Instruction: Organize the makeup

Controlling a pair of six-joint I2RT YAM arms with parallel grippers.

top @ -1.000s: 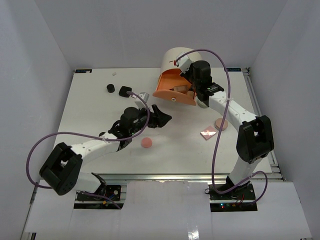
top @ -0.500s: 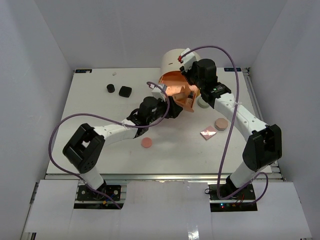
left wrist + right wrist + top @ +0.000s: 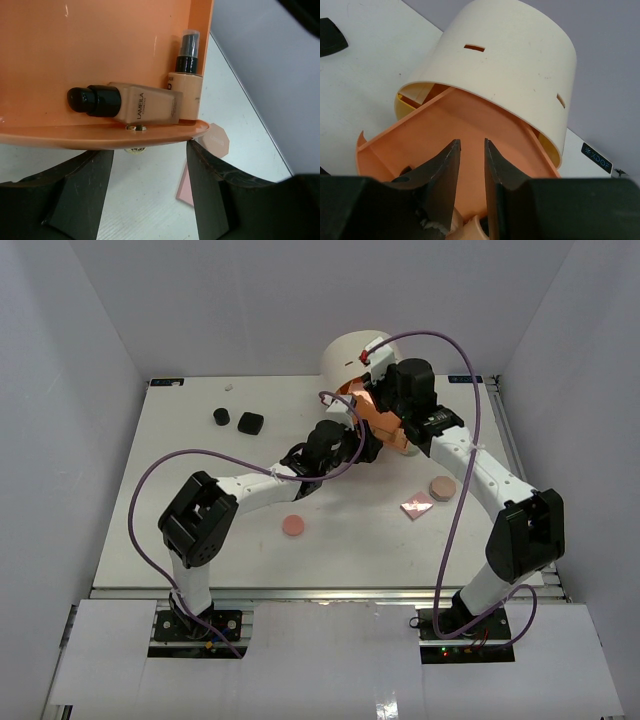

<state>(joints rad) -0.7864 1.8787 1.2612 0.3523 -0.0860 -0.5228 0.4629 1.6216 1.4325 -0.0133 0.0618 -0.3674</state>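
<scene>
So: tan bottle lies on its side inside the orange drawer, long axis along the front rim, cap to the left in the left wrist view. Left tool is nearer, just outside that rim, fingers spread and empty. Right tool is over the drawer, nearly pinched; can't tell if it's gripping anything.

A robotics lab test cell: a white table on an aluminium frame, boxed by plain pale walls left, right and far, with a cabled left arm and right arm bolted at its near edge.
</scene>
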